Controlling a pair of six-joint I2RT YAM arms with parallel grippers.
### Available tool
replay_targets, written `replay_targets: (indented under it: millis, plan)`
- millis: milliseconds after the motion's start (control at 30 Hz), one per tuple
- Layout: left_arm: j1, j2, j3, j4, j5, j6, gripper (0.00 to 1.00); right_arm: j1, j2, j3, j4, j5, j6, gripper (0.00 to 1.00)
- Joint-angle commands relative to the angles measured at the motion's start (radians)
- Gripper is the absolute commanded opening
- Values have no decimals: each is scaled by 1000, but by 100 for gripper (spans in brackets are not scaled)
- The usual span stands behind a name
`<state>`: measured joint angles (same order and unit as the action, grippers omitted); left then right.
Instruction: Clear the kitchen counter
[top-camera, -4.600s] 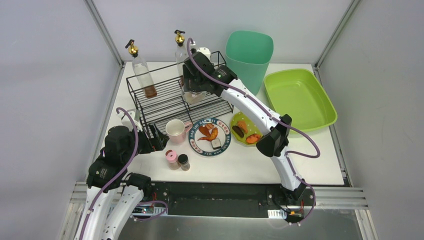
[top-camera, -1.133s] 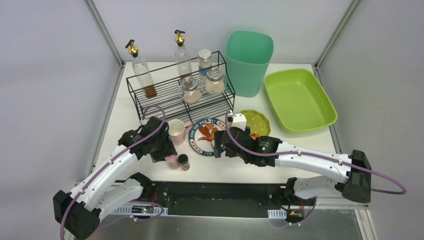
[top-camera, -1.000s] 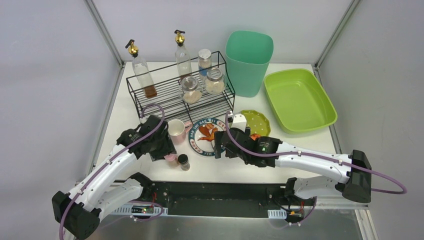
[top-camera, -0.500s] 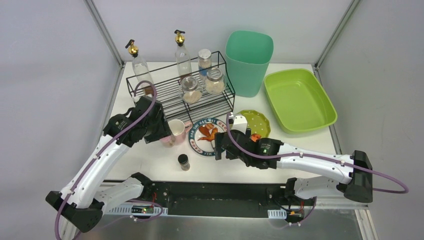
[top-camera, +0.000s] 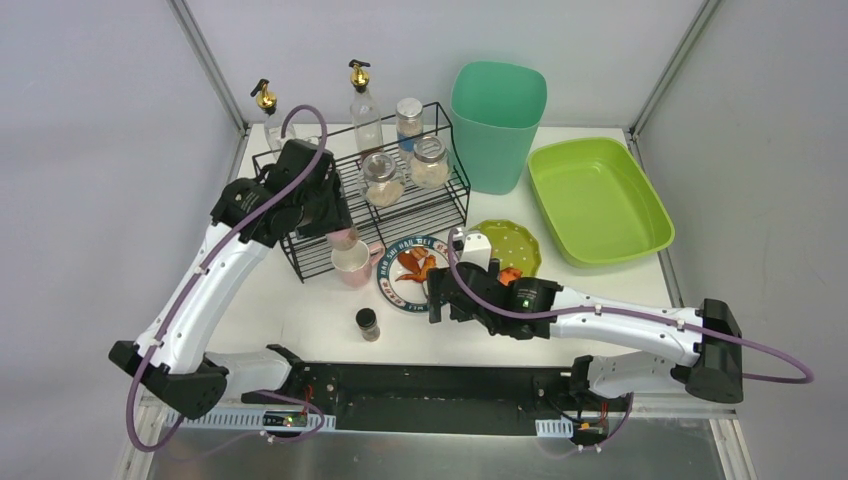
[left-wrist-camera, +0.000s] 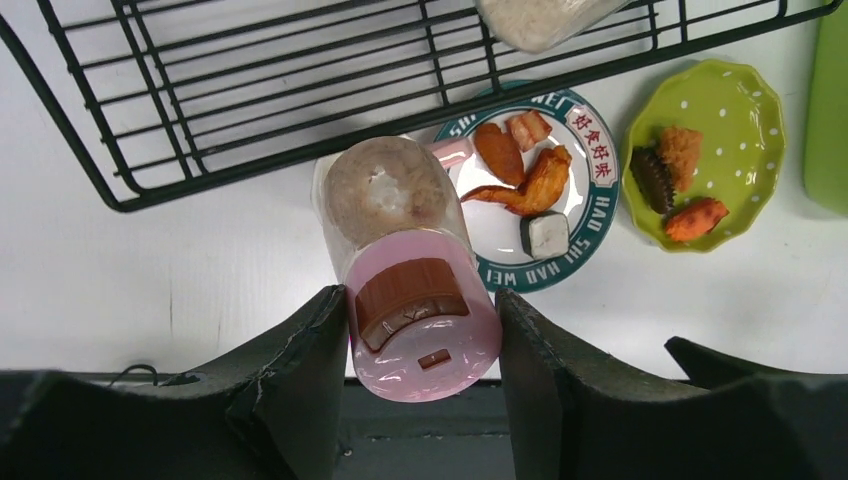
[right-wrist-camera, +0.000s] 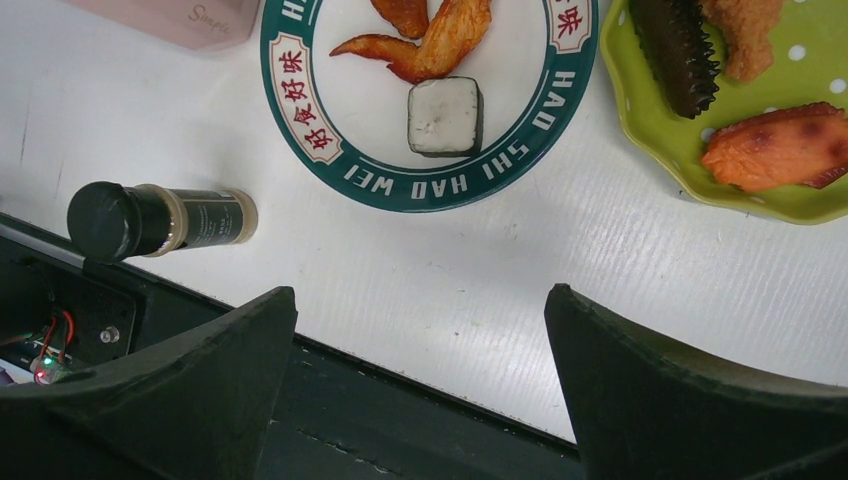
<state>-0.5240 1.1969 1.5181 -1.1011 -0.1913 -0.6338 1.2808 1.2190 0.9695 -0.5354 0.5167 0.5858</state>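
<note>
Left gripper clamped on pink-capped jar, above kitchen counter by the wire rack's front edge.
I judge: clear the wire rack rail; keep jar level; lower fully before release.

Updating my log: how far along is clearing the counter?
Done: jars sit on the wire rack. In hand: the left tool grips a pink-lidded shaker near the rack's front edge; the right tool hangs open. Left on the kitchen counter: black-capped shaker, pink mug, round plate and green plate with food.
</note>
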Motion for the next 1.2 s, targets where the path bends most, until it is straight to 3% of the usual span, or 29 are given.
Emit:
replay_targets:
  millis: [0, 200, 433, 967, 1167]
  plan:
    - [-3, 58, 121, -24, -30, 74, 0, 9, 16, 10, 11, 17, 16, 99]
    - [17, 168, 243, -32, -34, 118, 0, 15, 26, 3, 20, 14, 25, 100]
    - [118, 237, 304, -32, 25, 157, 0, 17, 27, -21, 31, 14, 38, 99]
    - [200, 354, 263, 12, 158, 171, 0, 23, 58, -21, 44, 11, 42, 99]
    - [224, 370, 261, 21, 170, 174, 15, 27, 63, -23, 42, 9, 46, 99]
